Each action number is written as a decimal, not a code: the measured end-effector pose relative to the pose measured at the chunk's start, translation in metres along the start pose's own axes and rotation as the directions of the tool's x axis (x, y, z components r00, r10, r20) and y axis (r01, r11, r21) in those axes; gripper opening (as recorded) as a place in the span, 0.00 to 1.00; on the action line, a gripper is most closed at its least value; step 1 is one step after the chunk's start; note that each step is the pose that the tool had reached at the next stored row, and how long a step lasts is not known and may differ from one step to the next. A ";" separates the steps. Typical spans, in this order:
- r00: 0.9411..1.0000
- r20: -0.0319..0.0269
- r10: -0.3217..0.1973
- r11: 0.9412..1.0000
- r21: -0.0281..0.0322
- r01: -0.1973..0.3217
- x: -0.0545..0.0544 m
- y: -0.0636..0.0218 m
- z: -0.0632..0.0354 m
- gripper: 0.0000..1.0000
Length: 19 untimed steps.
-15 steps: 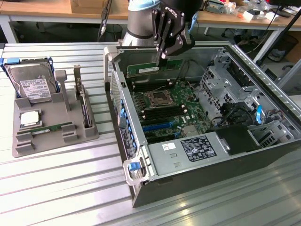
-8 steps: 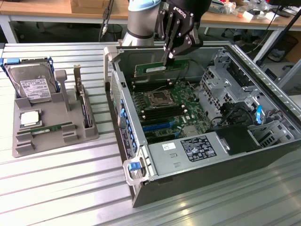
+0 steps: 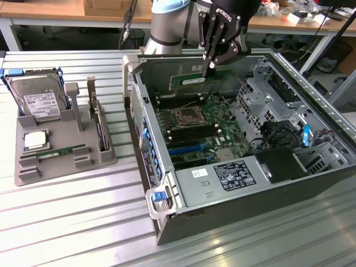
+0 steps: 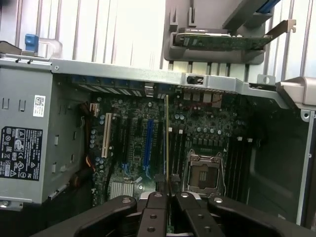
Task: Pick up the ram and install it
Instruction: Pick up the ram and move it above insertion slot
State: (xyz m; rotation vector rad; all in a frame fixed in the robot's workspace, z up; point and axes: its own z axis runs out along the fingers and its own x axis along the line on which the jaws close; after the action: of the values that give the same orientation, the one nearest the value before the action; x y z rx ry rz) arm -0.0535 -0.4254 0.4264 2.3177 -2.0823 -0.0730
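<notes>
My gripper (image 3: 209, 68) is shut on the ram (image 3: 198, 79), a long green stick held level above the open computer case (image 3: 167, 222), over the back part of the motherboard (image 3: 197, 133). In the wrist view the ram (image 4: 167, 143) shows edge-on as a thin green line running out from between my fingertips (image 4: 168, 196), over the dark memory slots (image 4: 176, 153) beside the empty processor socket (image 4: 204, 174). A second stick alike (image 3: 60, 151) lies in the grey holder tray (image 3: 67, 167) on the exterior view's left.
The tray also carries a hard drive (image 3: 36, 101), a square silver processor (image 3: 34, 140) and an upright expansion card (image 3: 100, 127), (image 4: 222, 42). Inside the case are the power supply (image 3: 222, 181), drive cages (image 3: 278, 94) and blue clips. The case stands on a ribbed metal table (image 3: 83, 222).
</notes>
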 end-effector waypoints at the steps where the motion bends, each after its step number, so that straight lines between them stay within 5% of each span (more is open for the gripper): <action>1: 1.000 0.000 0.000 1.000 0.000 0.000 0.000 -0.0031 -0.0001 0.12; 19: 1.000 0.000 0.000 1.000 0.000 0.000 0.003 -0.0431 -0.0022 0.12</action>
State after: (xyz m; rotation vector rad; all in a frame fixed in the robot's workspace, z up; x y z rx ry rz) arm -0.0103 -0.4242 0.4264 2.3178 -2.0823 -0.0730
